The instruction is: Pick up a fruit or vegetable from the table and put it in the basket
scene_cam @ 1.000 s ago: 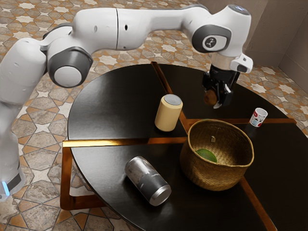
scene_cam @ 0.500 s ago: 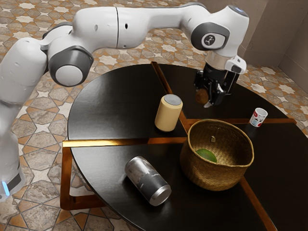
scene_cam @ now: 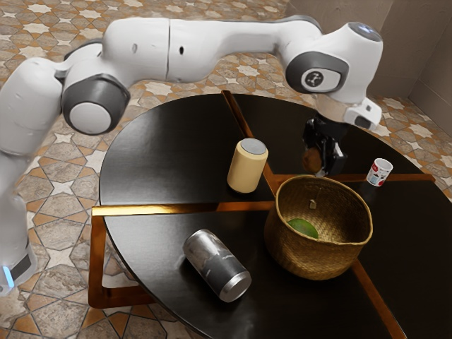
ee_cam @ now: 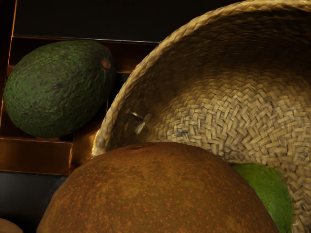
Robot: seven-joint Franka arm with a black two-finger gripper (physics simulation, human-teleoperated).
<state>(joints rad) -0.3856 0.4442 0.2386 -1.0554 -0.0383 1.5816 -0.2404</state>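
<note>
Brown fruit [scene_cam: 311, 160] hangs near the rim of the basket [scene_cam: 304, 254], up off the table [scene_cam: 162, 155], pinched between both fingers of the claw [scene_cam: 324, 162]. Inside the basket lies a green fruit [scene_cam: 303, 227]; just outside it, an avocado [ee_cam: 58, 90]. On the basket's side toward the exterior view's left, a tan canister [scene_cam: 247, 168] stands and a silver can [scene_cam: 217, 265] lies tipped over.

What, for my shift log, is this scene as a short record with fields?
Held: brown speckled round fruit, in the black gripper
Container: tan woven round basket, bright green fruit inside
Outside it: dark green bumpy avocado
Standing: cream canister with grey top
Lying: silver and black metal can
Also there: small white cylinder with red marks
Surface: round black table with wooden strips
Status: held fruit not in basket
</note>
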